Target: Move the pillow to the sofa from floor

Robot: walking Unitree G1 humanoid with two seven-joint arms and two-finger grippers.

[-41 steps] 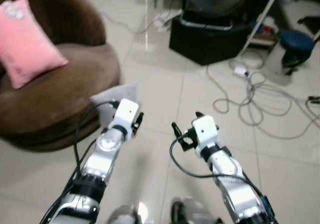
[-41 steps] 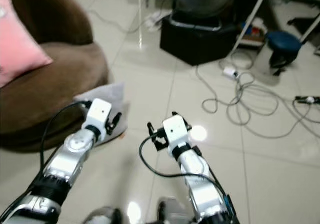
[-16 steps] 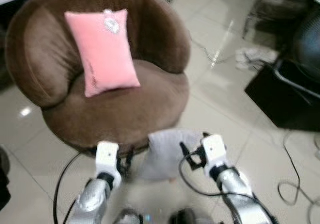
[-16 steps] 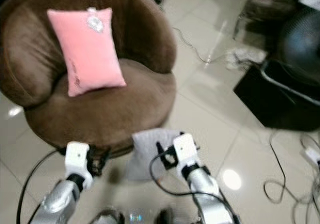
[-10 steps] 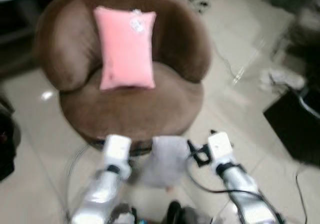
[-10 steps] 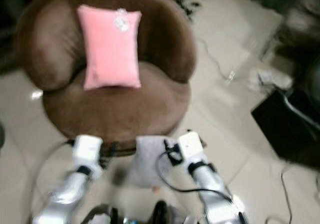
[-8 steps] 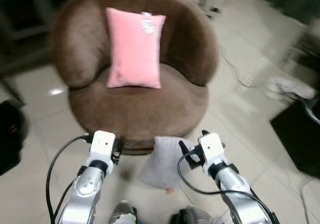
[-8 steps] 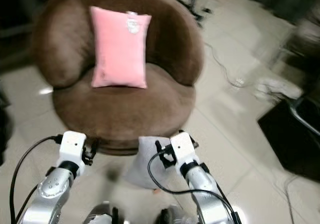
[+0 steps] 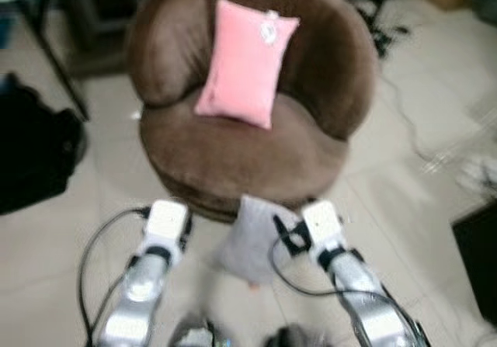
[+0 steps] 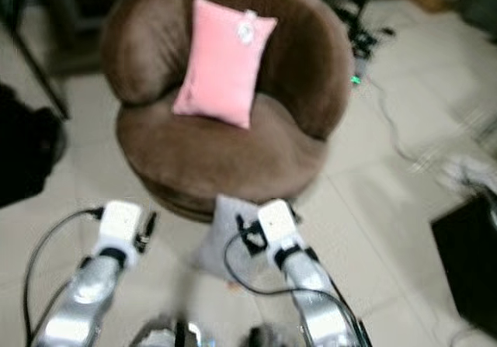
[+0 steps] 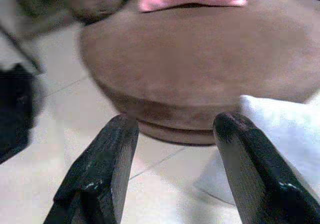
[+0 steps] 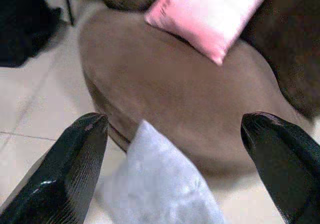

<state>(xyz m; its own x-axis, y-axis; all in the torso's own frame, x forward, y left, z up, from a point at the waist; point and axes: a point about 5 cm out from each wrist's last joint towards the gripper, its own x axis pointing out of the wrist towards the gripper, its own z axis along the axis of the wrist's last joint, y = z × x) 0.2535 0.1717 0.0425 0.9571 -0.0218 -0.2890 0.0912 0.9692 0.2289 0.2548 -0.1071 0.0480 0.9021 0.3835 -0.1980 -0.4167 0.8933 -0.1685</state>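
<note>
Pillow (image 9: 252, 234): pale grey, soft and rectangular, on the tiled floor (image 9: 62, 230) at lower centre of the head views, propped against the sofa's base.
Sofa (image 9: 233, 149): round, brown, plush velvet-like fabric with a curved backrest, upper centre of the frame.
Pink cushion (image 9: 247, 61): smooth, rectangular, leaning tilted on the backrest, lower edge on the seat.
Left hand (image 11: 175, 169): two long black fingers spread apart, gripping nothing, low over the floor, just left of the pillow in the head views.
Right hand (image 12: 175, 174): fingers wide apart, empty, with the pillow between them in its wrist view and not touched.
Dark bag-like object (image 9: 35, 157): black, lumpy, at the left edge.
</note>
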